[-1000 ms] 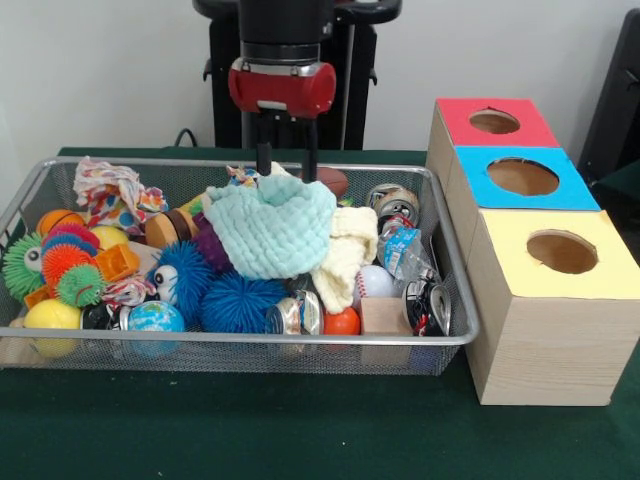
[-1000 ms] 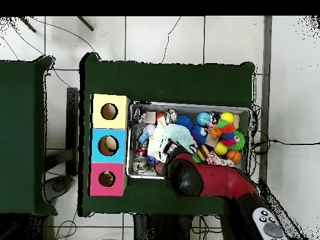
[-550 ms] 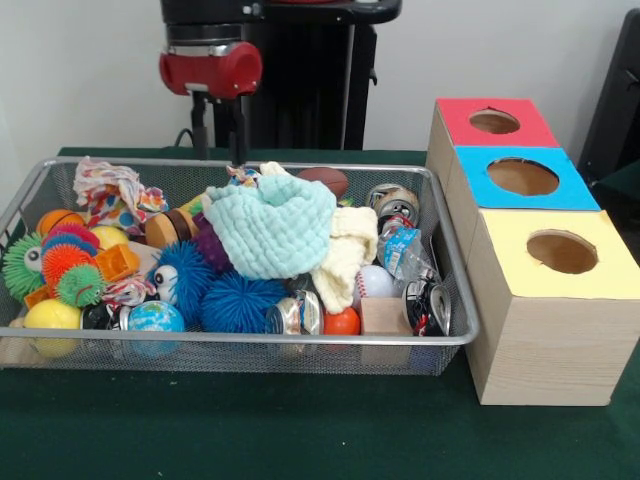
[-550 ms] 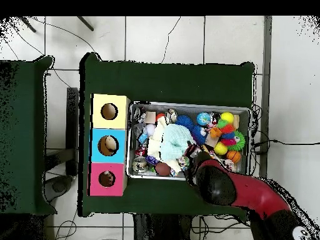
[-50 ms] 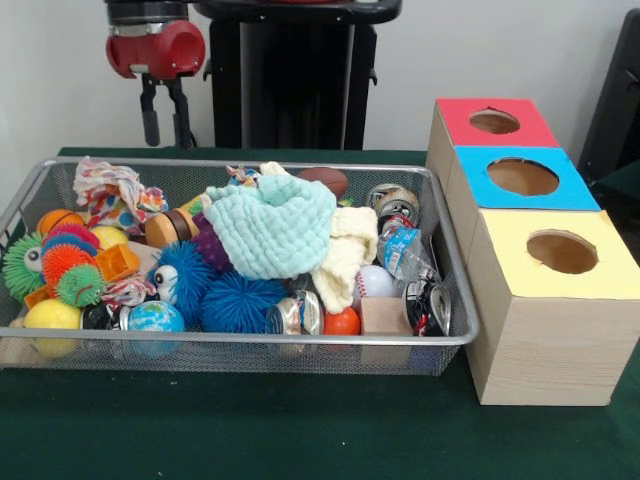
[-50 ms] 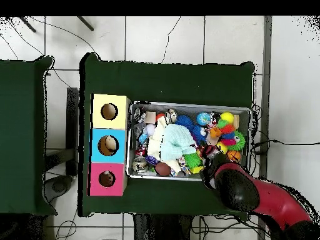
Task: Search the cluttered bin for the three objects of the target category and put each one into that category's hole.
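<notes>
The wire bin [image 5: 440, 300], heaped with toys, is sitting at centre-left of the front view on the green bench [image 5: 300, 430], with a mint knitted cloth [image 5: 272, 228] lying on top of the pile beside a pale yellow cloth [image 5: 345, 255] and blue spiky balls [image 5: 238, 300]. The three wooden boxes with holes, red [image 5: 495, 122], blue [image 5: 522, 177] and yellow [image 5: 562, 252], are standing just beside the bin at right. The end effector [image 5: 166, 112] is hanging empty at upper left, above the bin's far rim, its two fingers slightly apart.

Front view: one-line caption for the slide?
Empty open red-and-black gripper above the cluttered wire-mesh bin's back corner; red, blue, yellow-topped wooden boxes alongside.
</notes>
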